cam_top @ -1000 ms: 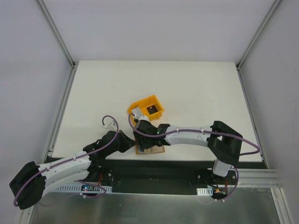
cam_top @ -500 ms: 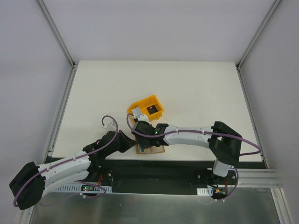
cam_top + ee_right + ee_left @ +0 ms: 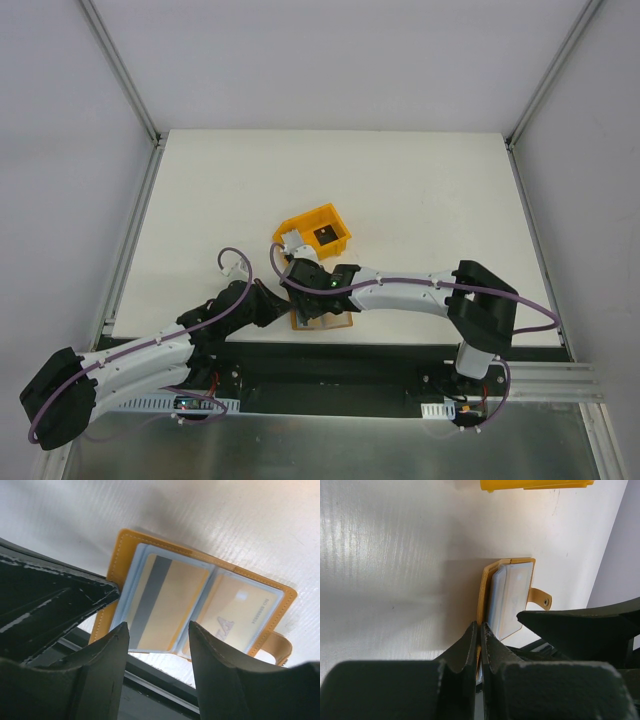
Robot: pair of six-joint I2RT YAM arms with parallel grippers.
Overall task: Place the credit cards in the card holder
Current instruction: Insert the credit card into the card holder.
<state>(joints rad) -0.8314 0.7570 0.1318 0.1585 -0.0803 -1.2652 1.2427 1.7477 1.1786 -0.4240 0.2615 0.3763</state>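
Note:
The orange-tan card holder [image 3: 117, 562] lies open at the table's near edge, pale pocketed inside up. A tan card with a grey stripe [image 3: 160, 605] sits in its left pocket and another tan card [image 3: 240, 620] in its right pocket. The snap tab [image 3: 277, 647] sticks out at the side. My left gripper [image 3: 480, 629] is shut on the holder's cover edge [image 3: 481, 592]. My right gripper [image 3: 157, 630] is open and empty, hovering just over the open holder [image 3: 340, 323]. A dark card [image 3: 324, 236] lies in the bin.
A yellow-orange plastic bin [image 3: 335, 218] stands just behind the holder; its edge also shows in the left wrist view [image 3: 535, 484]. The black base rail [image 3: 380, 360] runs right below the holder. Both arms crowd the near middle of the table.
My right gripper has shifted slightly left over the open holder. The left arm and the holder have hardly moved.

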